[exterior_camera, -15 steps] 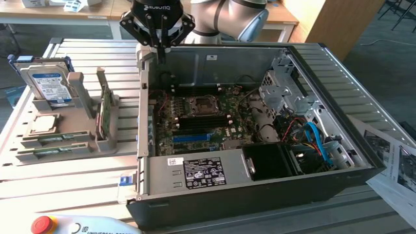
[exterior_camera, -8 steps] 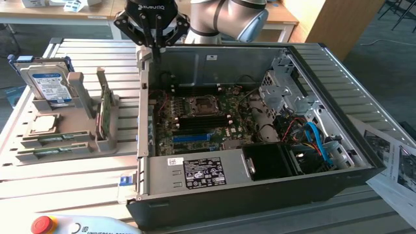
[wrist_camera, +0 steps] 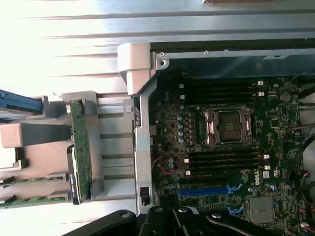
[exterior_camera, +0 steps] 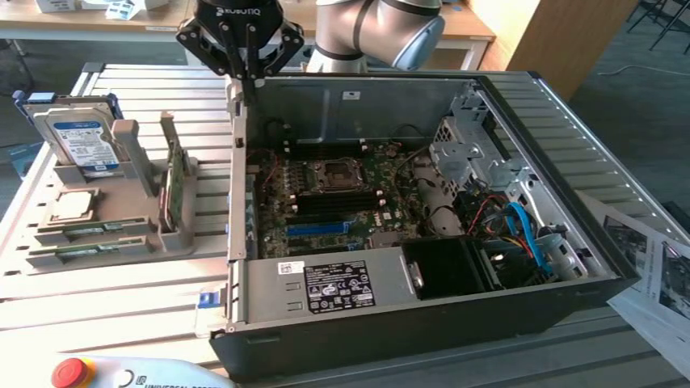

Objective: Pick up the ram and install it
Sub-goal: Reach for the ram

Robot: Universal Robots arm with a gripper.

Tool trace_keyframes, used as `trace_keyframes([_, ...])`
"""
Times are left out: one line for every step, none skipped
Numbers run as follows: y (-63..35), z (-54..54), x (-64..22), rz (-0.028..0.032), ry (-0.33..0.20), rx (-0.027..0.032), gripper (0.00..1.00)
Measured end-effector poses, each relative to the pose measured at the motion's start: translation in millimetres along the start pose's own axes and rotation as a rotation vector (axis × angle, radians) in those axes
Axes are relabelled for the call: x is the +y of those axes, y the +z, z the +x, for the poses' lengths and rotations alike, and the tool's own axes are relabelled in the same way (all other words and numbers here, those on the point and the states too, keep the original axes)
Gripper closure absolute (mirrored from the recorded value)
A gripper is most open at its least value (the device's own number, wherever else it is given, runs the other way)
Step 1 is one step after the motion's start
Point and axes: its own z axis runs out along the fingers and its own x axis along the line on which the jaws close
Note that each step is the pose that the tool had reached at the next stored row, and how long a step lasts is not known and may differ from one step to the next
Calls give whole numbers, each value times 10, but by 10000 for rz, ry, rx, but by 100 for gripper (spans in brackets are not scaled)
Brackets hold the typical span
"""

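I see fingers (exterior_camera: pixel 246 77) clenched, nothing in them, over case (exterior_camera: pixel 431 323) rear corner; arm (exterior_camera: pixel 377 28) cut off above. Green ram (exterior_camera: pixel 103 230) half sunk in tray (exterior_camera: pixel 210 218) slot. Slatted metal surface (exterior_camera: pixel 108 315); desks (exterior_camera: pixel 97 31) behind.

open pc case (exterior_camera: pixel 431 335) on slatted table (exterior_camera: pixel 129 319), motherboard (exterior_camera: pixel 323 212) exposed, cpu socket (exterior_camera: pixel 336 171) mid-board, psu (exterior_camera: pixel 339 287) at near end. grey fixture (exterior_camera: pixel 203 230) on the exterior view's left holds hard drive (exterior_camera: pixel 81 137) and expansion card (exterior_camera: pixel 173 187) upright. red e-stop (exterior_camera: pixel 70 372) at front edge.
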Motion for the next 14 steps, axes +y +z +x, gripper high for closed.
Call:
trace_keyframes([0, 14, -1, 0, -1, 0, 90])
trace_keyframes([-1, 28, -2, 1, -1, 0, 90])
trace_keyframes([-1, 43, -3, 1, -1, 0, 90])
trace_keyframes([-2, 59, -4, 1, -1, 0, 90])
trace_keyframes([-2, 75, -5, 0, -1, 0, 90])
trace_keyframes([-3, 90, -6, 1, -1, 0, 90])
trace_keyframes([-3, 106, -6, 0, -1, -1, 90])
trace_keyframes([-3, 122, -7, 1, -1, 0, 90])
trace_keyframes([-4, 138, -8, 1, 0, 0, 90])
trace_keyframes([-4, 155, -9, 1, 0, 0, 90])
trace_keyframes([-4, 171, -9, 0, -1, 0, 90])
trace_keyframes([-5, 186, -10, 0, 0, -1, 90])
trace_keyframes([-5, 202, -11, 0, -1, -1, 90])
trace_keyframes([-6, 217, -12, 1, -1, 0, 90])
